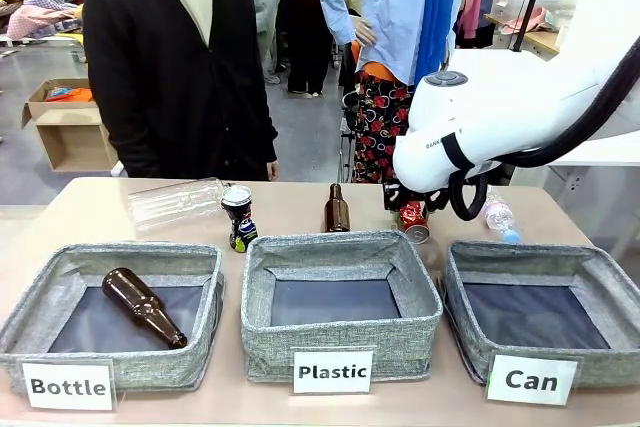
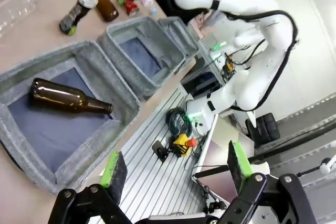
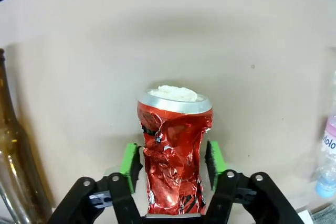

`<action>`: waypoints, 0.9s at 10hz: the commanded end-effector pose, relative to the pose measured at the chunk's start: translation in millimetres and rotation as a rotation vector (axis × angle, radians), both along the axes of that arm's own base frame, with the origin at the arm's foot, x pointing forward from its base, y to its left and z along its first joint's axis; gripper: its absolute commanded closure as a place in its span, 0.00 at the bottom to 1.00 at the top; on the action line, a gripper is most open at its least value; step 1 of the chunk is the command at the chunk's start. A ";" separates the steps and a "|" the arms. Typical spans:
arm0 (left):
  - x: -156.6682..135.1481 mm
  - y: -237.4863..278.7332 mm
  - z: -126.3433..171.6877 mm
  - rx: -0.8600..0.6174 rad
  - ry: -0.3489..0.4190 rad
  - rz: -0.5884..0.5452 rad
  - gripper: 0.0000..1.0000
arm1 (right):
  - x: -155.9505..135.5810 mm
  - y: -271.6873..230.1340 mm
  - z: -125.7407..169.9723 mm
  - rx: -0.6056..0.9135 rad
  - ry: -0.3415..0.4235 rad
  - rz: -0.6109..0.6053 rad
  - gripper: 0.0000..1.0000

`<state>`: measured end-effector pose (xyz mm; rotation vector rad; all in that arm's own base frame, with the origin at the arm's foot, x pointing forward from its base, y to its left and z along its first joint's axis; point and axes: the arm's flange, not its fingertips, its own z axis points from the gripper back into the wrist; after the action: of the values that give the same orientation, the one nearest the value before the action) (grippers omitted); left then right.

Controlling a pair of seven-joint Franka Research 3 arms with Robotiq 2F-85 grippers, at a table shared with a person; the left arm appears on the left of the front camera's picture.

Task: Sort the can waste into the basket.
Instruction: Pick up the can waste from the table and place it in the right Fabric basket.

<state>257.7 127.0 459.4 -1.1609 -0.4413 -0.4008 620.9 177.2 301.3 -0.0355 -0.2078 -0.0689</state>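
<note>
The wrinkly red can [image 3: 176, 156] sits between the green pads [image 3: 130, 162] of my right gripper [image 3: 172, 163], which is shut on it. From the front, that red can [image 1: 412, 219] is low over the table's far side, behind the gap between the Plastic and Can baskets, under my right gripper [image 1: 410, 205]. The black can [image 1: 238, 217] stands upright behind the Bottle and Plastic baskets. The grey basket labelled "Can" [image 1: 600, 357] is at the front right and holds nothing. My left gripper [image 2: 176, 166] hangs open off the table's near edge, holding nothing.
The "Bottle" basket [image 1: 30, 317] holds a brown bottle [image 1: 145, 305]. The "Plastic" basket [image 1: 345, 347] is in the middle. A brown bottle [image 1: 336, 209] lies beside the red can. One clear plastic bottle [image 1: 175, 199] lies far left, another [image 1: 498, 215] far right. A person stands across the table.
</note>
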 end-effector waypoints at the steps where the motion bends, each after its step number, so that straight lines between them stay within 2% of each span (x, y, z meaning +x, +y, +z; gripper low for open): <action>1: 31.0 -11.1 -9.1 0.023 0.105 -0.018 0.00 | 4.6 4.3 1.7 -0.001 0.003 -0.010 1.00; 3: 55.7 -21.0 -21.4 0.035 0.173 -0.070 0.00 | 3.7 4.0 1.3 0.004 0.002 -0.013 1.00; 4: 65.1 -26.8 -27.6 0.069 0.198 -0.060 0.00 | 4.0 3.0 1.3 0.004 0.005 -0.012 1.00; 6: 76.9 -34.9 -34.9 0.105 0.211 -0.054 0.00 | 2.0 0.8 6.3 0.006 -0.006 -0.014 1.00; 7: 64.6 -31.7 -37.1 0.065 0.185 -0.074 0.00 | -3.2 -2.8 16.5 0.012 -0.025 -0.011 1.00; 8: 64.6 -31.7 -37.1 0.065 0.185 -0.074 0.00 | -12.6 -10.8 38.9 0.030 -0.064 0.010 1.00; 9: 64.6 -31.7 -37.1 0.065 0.185 -0.074 0.00 | -26.3 -21.0 66.5 0.059 -0.098 0.079 1.00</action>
<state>328.3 94.1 419.9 -1.1292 -0.2176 -0.3602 616.8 171.8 341.9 -0.0171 -0.2665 -0.0526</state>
